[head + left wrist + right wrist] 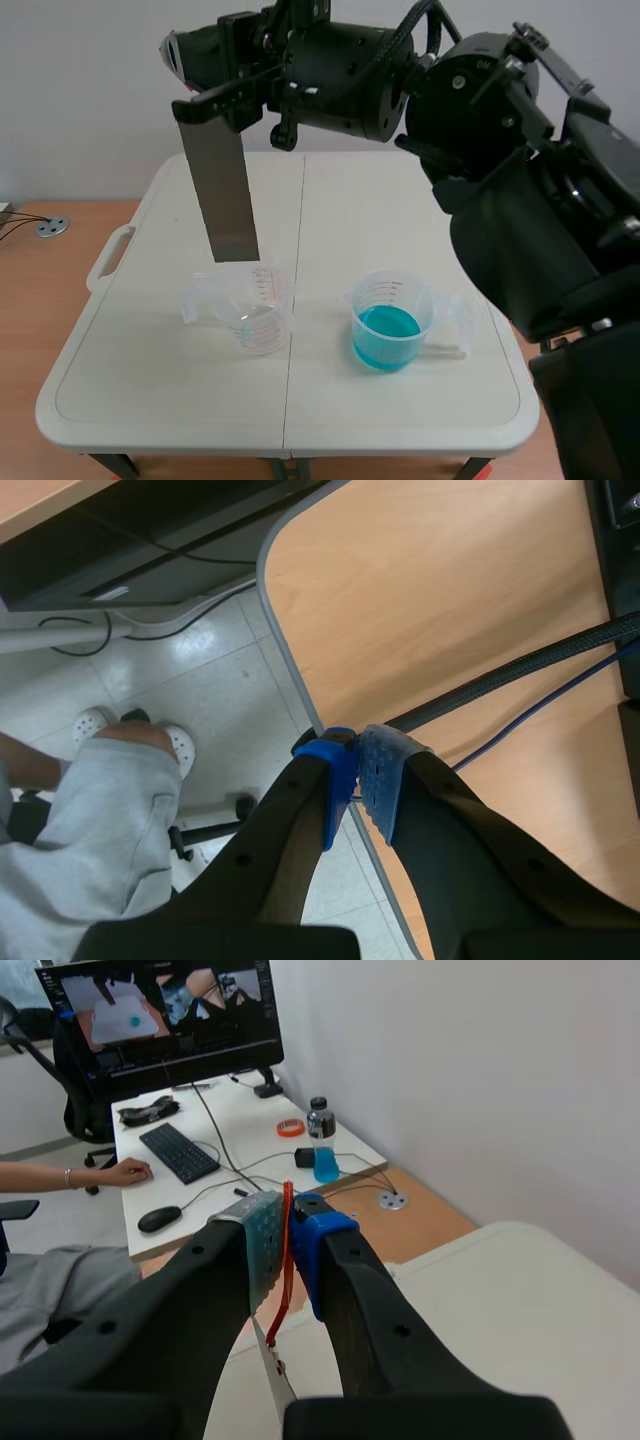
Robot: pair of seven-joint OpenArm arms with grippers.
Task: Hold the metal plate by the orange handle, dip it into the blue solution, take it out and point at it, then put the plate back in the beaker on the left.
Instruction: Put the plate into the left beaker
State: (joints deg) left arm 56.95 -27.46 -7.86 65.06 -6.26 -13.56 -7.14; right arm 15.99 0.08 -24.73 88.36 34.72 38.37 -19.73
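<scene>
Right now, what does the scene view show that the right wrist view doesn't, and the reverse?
Scene view only: the clear beaker and the blue solution. Right wrist view only: the orange handle, a keyboard and a person's hand. Both: the right claw, the metal plate it holds, and the white table.
</scene>
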